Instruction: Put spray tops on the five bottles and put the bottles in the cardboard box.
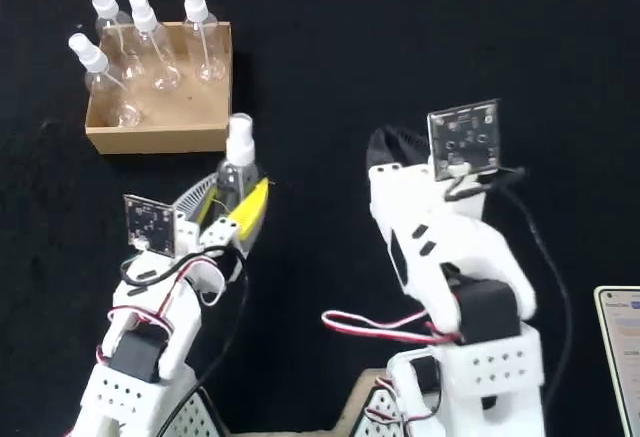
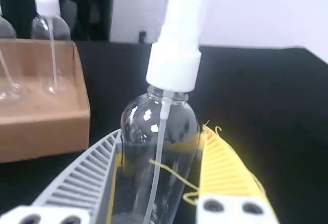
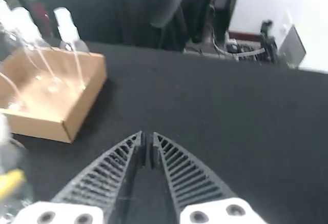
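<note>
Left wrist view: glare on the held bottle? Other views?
Left wrist view: small bright glints on the shoulder of the bottle, dip tube visible inside. High view: black table shows no hot spots. Right wrist view: bright wall behind, cardboard box glare-free.

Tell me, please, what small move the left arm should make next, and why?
Probably carry the bottle in the left gripper over the cardboard box just beyond it. Its spray top is already on, four bottles already stand inside, and the floor by the box's front wall looks free.

Four bottles (image 1: 150, 42) crowding the cardboard box (image 1: 155, 140), only its near corner bare.
</note>
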